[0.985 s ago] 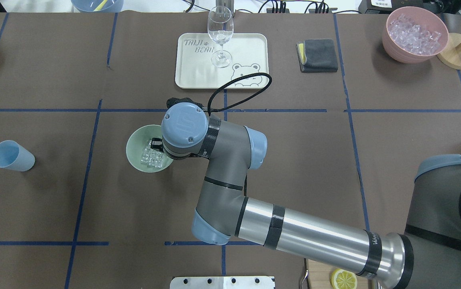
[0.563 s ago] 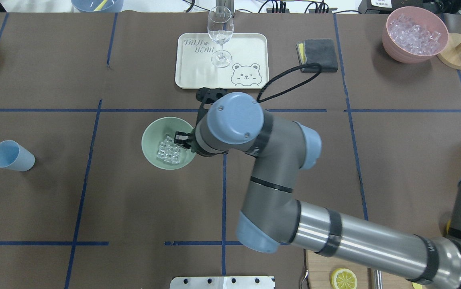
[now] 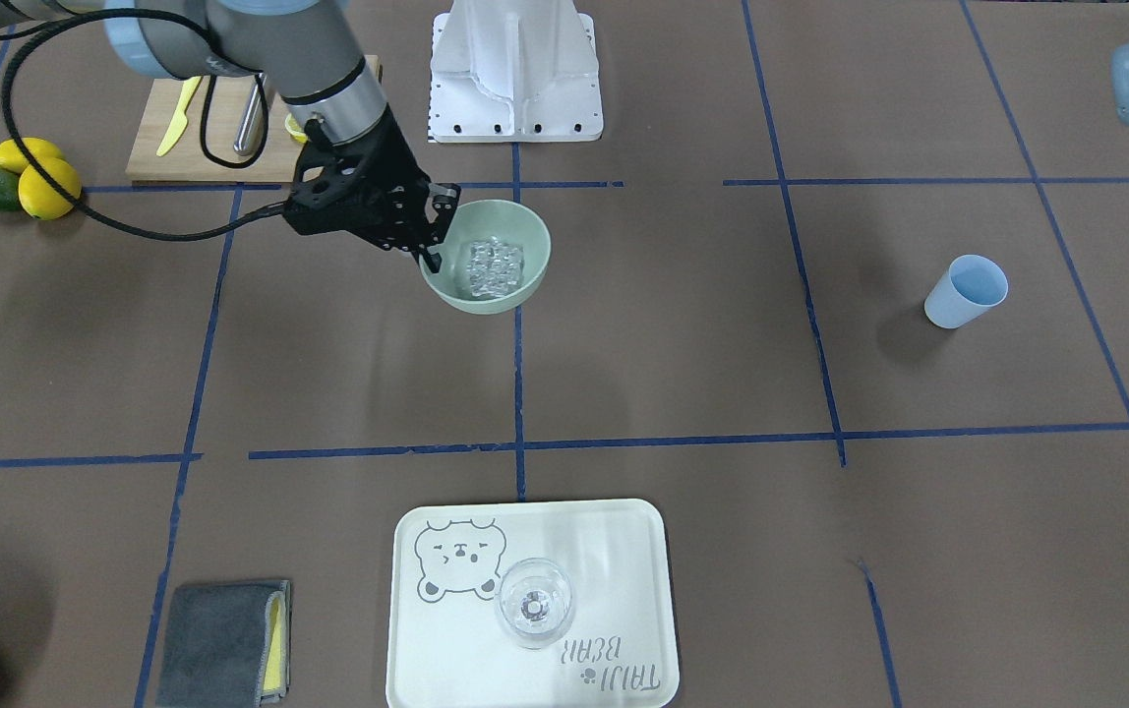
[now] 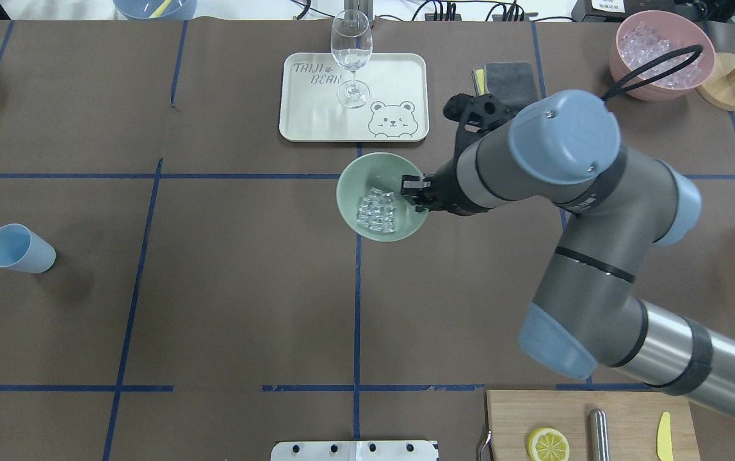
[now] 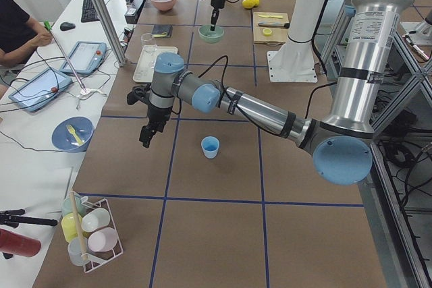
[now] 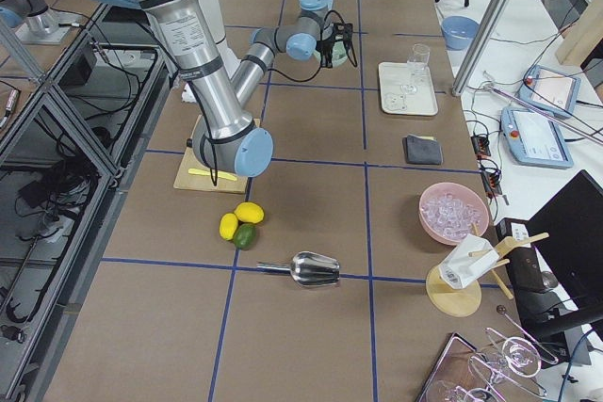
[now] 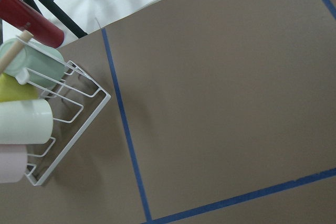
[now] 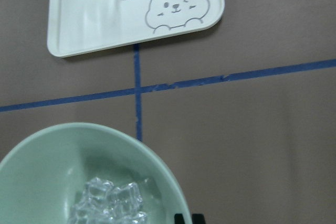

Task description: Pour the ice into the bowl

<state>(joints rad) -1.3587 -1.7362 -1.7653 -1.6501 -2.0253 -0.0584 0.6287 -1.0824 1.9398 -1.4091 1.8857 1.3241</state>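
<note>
The pale sage-green bowl [image 4: 367, 169] sits near the table's middle, just in front of the tray, and holds a small heap of clear ice [image 4: 377, 210]. My right gripper [image 4: 413, 190] is shut on the bowl's right rim. The front view shows the same grip [image 3: 430, 251] on the bowl [image 3: 535, 280] with the ice [image 3: 491, 265] inside. The right wrist view shows the bowl [image 8: 52, 171] and ice [image 8: 110, 205] close below. My left gripper [image 5: 145, 136] hangs over bare table far left; it is open.
A blue cup [image 4: 18, 248] stands at the far left. A white bear tray [image 4: 393, 77] with a wine glass [image 4: 351, 54] is behind the bowl. A grey cloth [image 4: 508, 77], a pink bowl of ice [image 4: 659, 54] and a cutting board [image 4: 585, 426] are to the right.
My right arm has swung to the right and carried the bowl with its ice from left of the centre line to the centre, closer to the tray.
</note>
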